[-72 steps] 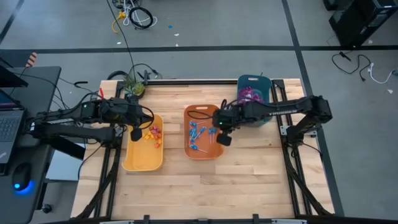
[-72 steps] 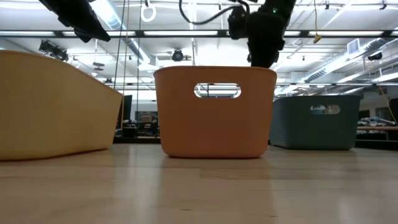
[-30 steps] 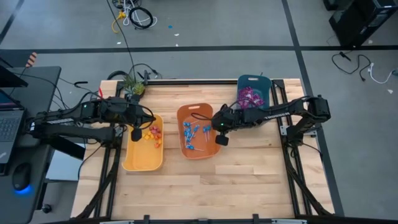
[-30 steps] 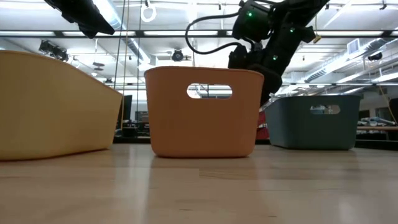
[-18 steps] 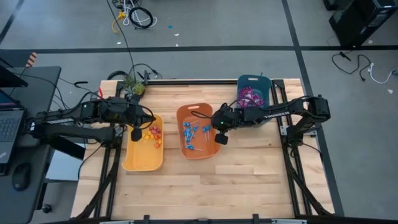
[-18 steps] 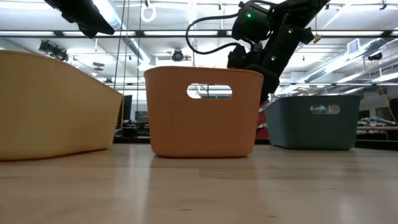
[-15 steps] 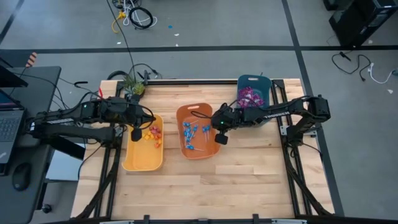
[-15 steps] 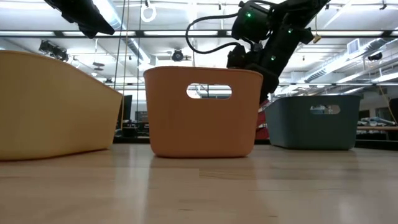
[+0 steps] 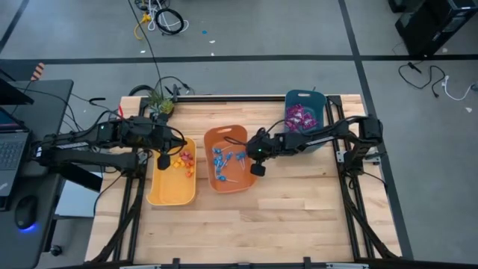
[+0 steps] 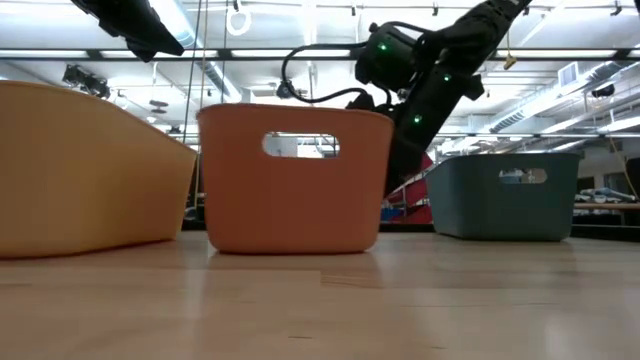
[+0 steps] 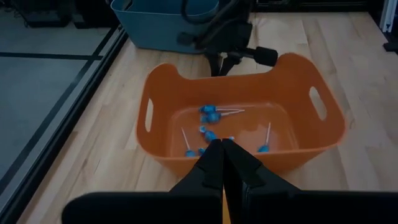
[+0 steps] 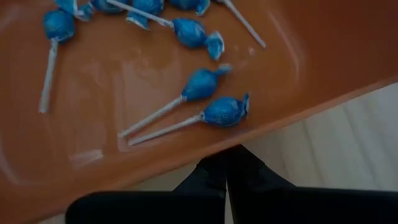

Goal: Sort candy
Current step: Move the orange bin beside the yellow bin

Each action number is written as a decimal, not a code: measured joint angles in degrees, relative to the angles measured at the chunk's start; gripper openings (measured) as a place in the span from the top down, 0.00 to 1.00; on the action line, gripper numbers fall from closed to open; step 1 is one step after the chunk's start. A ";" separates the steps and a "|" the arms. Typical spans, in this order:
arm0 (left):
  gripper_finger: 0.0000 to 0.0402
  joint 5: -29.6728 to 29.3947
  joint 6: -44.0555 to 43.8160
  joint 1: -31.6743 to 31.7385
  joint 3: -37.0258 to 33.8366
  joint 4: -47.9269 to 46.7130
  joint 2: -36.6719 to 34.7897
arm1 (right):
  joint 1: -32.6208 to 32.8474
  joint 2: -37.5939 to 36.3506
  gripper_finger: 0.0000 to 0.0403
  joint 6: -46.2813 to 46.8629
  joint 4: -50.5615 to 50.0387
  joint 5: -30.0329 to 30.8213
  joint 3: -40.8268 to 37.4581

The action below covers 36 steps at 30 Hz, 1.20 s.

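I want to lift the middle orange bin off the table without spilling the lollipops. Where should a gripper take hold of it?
Grip the orange bin by the rim at one of its cut-out handles on the short end walls, coming down from above. The slot gives a finger a thin lip to pinch; the lollipops lie on the floor, clear of the walls.

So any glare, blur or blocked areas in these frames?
Low view: ceiling strip lights glare brightly behind the orange bin. Right wrist view: the shut right claw is a dark blur, and the blue lollipops look slightly soft. Left wrist view: the shut left claw blocks the foreground.
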 joint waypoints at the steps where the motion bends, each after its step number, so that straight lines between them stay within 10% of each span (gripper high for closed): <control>1: 1.00 0.00 0.00 0.00 0.00 0.02 0.00 | 0.01 0.40 1.00 -0.03 1.05 -0.33 0.00; 36: 1.00 0.17 0.00 0.01 0.00 0.21 0.00 | 7.68 0.42 1.00 5.13 -7.92 0.11 4.20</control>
